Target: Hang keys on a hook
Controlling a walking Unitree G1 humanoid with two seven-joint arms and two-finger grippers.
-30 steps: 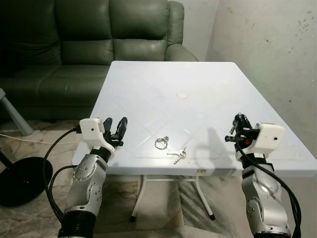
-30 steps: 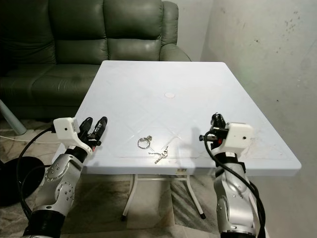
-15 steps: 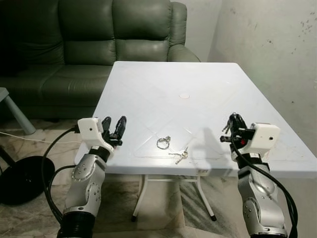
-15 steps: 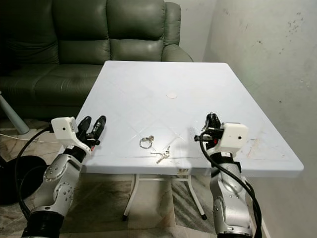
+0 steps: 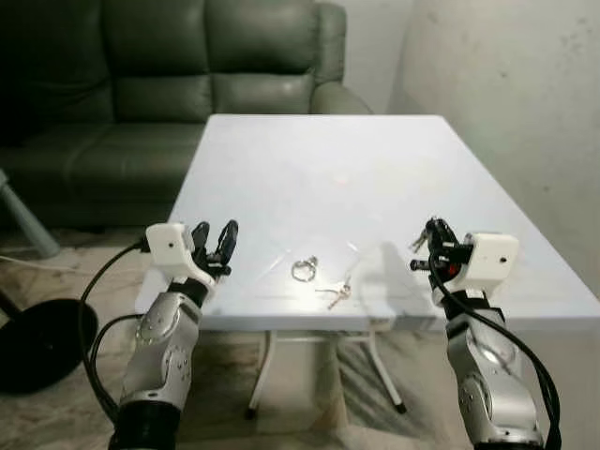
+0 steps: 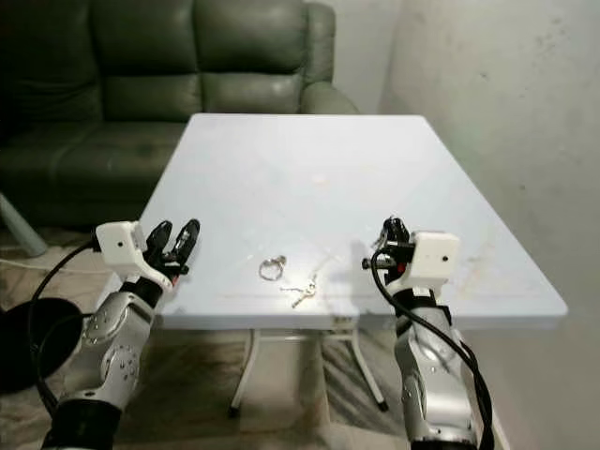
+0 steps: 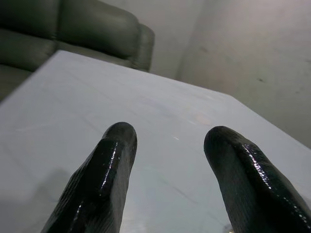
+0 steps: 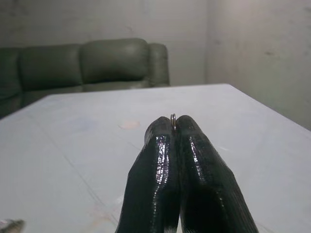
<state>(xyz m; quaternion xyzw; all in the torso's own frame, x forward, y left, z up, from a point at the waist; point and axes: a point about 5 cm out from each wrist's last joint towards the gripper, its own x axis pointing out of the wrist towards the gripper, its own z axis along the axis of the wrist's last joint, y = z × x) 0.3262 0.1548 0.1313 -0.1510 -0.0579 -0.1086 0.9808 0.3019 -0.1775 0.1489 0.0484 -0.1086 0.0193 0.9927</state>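
Note:
A bunch of keys [image 5: 336, 295] lies on the white table [image 5: 309, 159] near its front edge, with a loose metal ring [image 5: 303, 270] just left of it. My right gripper [image 5: 431, 236] hovers over the table to the right of the keys. Its fingers [image 8: 160, 165] are pressed together, and a small metal ring [image 8: 173, 117] pokes out between the tips. My left gripper [image 5: 214, 239] is held at the table's front left edge, open, with nothing between its fingers [image 7: 97, 179].
A dark green sofa [image 5: 141, 103] stands behind the table. A bare wall [image 5: 525, 112] runs along the right side. A black round base [image 5: 37, 342] sits on the floor at the left, with a cable beside it.
My right gripper has drifted a little to the left, toward the keys. The camera has shifted slightly and the picture is now blurred. The left gripper and the keys stay put.

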